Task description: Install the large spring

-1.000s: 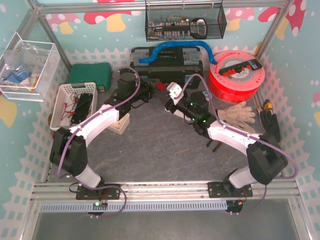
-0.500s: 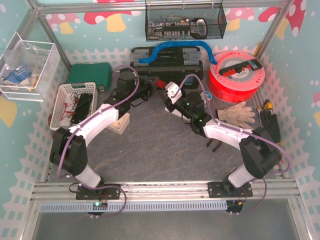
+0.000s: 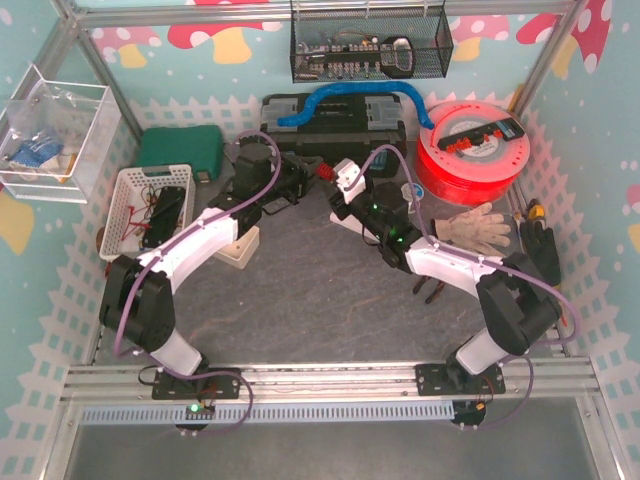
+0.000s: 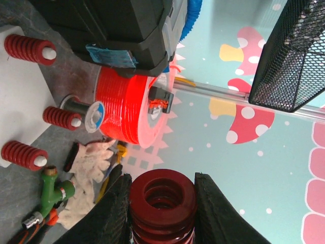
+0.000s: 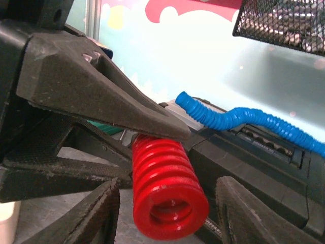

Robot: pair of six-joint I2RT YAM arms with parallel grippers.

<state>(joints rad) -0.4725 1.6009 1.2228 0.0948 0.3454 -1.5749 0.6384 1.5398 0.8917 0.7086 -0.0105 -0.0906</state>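
One large spring (image 4: 163,203) is clamped between your left fingers (image 4: 118,213), held up before the black toolbox (image 3: 335,135). Your right fingers (image 5: 99,213) stand apart just short of it, one either side, its long axis pointing roughly at them.

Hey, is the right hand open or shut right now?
Open: right hand fingers sit apart from the large red coil spring, which the left hand grips.

Blue sticker (image 4: 111,55) on black toolbox (image 4: 101,25): print too blurred to read.
Round hub label (image 4: 95,116) on red spool (image 4: 127,109): no letters can be read.
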